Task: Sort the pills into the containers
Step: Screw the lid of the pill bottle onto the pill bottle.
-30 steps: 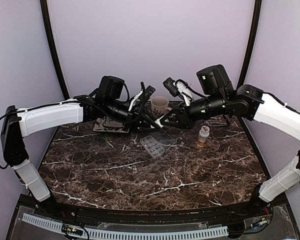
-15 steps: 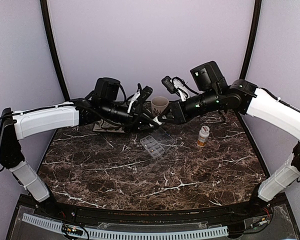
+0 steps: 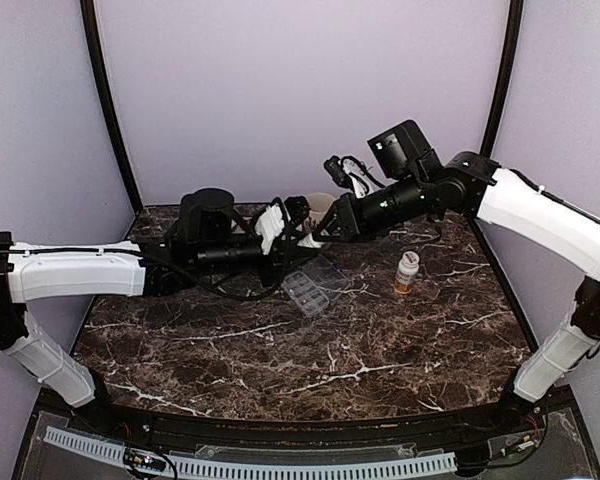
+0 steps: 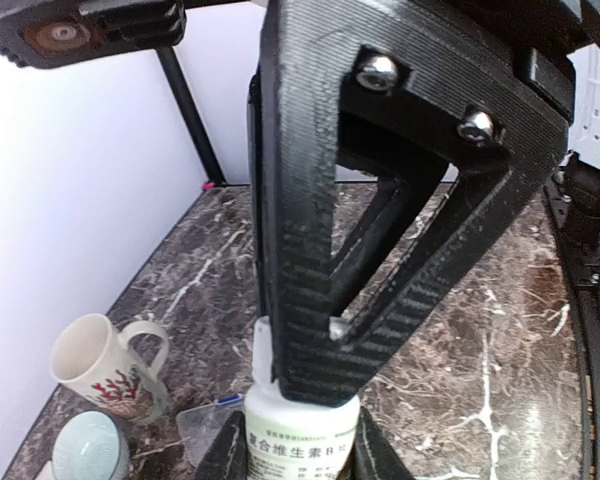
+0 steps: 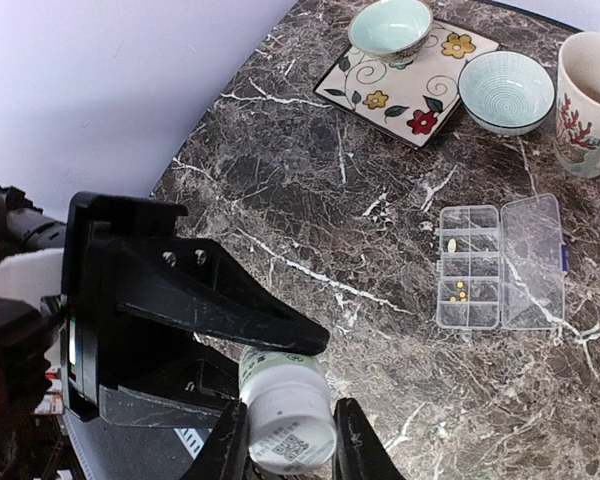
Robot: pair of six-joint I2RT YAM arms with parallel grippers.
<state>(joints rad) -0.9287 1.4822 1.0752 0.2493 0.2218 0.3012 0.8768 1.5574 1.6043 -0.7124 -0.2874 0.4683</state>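
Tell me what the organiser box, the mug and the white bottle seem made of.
Organiser box: clear glossy plastic, likely; the marbled tabletop shows through its lid.
Mug: probably glazed ceramic; thick cream wall with a painted red pattern.
White bottle: opaque plastic by its look, smooth and slightly shiny, with a printed label.

Mug (image 5: 590, 100) beside bowl (image 5: 507, 90); floral plate (image 5: 400, 92); amber bottle (image 3: 407, 272).

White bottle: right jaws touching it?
Touching. Right wrist view: jaws of the right gripper sit flush against both sides of the white bottle.
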